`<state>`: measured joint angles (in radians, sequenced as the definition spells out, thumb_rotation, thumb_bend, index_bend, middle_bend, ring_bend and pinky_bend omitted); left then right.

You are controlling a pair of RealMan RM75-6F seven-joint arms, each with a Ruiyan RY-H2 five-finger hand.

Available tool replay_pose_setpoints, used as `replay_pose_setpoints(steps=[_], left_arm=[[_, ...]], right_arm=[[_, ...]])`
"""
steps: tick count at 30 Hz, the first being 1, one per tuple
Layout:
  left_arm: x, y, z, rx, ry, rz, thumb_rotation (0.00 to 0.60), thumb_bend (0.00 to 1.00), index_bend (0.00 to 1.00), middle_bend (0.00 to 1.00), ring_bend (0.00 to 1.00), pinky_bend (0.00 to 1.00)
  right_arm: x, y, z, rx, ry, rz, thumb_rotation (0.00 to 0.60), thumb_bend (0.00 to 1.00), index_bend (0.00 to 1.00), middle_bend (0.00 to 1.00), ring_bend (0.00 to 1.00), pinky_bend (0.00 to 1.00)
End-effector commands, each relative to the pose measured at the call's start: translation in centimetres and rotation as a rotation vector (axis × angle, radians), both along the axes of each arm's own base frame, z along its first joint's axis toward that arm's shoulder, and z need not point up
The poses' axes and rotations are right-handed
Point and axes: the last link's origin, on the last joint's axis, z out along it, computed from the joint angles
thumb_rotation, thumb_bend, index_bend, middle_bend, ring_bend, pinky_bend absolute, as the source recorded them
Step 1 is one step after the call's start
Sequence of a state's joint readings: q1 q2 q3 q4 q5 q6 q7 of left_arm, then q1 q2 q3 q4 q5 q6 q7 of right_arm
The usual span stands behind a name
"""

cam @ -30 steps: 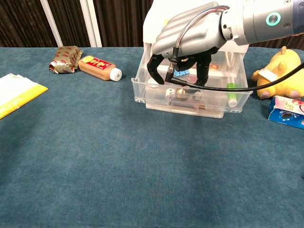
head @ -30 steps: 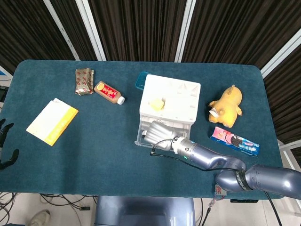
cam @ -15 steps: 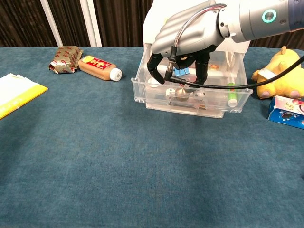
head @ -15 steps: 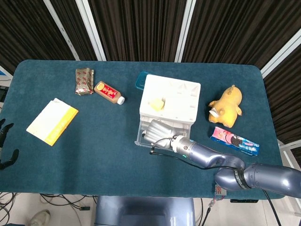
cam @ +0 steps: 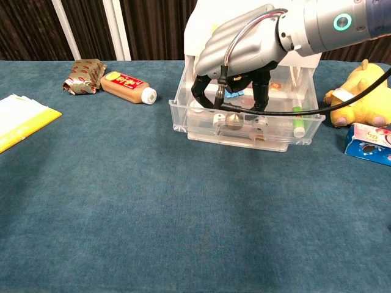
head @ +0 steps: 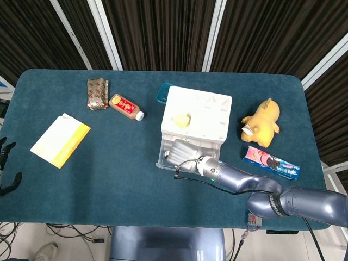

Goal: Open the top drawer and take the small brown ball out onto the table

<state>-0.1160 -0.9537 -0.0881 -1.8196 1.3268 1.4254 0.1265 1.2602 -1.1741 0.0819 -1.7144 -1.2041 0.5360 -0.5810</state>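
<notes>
The top drawer point(cam: 244, 125) of the white cabinet point(head: 197, 115) stands pulled out toward the table's front edge, and the right hand point(cam: 241, 49) hangs over its open mouth, fingers point(cam: 199, 91) curled downward into the clear tray. They are apart and seem to clasp nothing (though the palm hides much of what lies beneath it). Inside the drawer, just below the fingertips, sits a small brownish rounded piece point(cam: 234, 118) that may be the small brown ball; I cannot be sure. A green tube point(cam: 297, 121) lies near the drawer's right wall. The left hand point(head: 6, 166) rests far to the left of the drawer, at the table's edge, its dark fingers spread. Right of the cabinet sits a yellow plush toy point(head: 261, 121), a cookie packet point(head: 271, 163) in front of it. Left of the cabinet lie a bottle point(head: 125, 106) and a snack pack point(head: 97, 93).
</notes>
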Motion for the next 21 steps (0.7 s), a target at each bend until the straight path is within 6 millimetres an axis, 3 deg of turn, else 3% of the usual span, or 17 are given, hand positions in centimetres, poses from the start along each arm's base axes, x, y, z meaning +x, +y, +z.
replay_pose_setpoints(steps=[1,21], left_arm=[[-0.01,0.00,-0.02,-0.001,0.000,0.001,0.600,0.38,0.10,0.00,0.00,0.00],[-0.05,-0.03,0.00,-0.004,0.003,0.005,0.600,0.38,0.10,0.00,0.00,0.00]], right_arm=[[0.02,0.00,-0.10,0.002,0.006,0.001,0.600,0.28,0.43,0.99,1.00,1.00],[0.40,-0.11,-0.36,0.020,-0.022,-0.035,0.600,0.28,0.50,0.99,1.00,1.00]])
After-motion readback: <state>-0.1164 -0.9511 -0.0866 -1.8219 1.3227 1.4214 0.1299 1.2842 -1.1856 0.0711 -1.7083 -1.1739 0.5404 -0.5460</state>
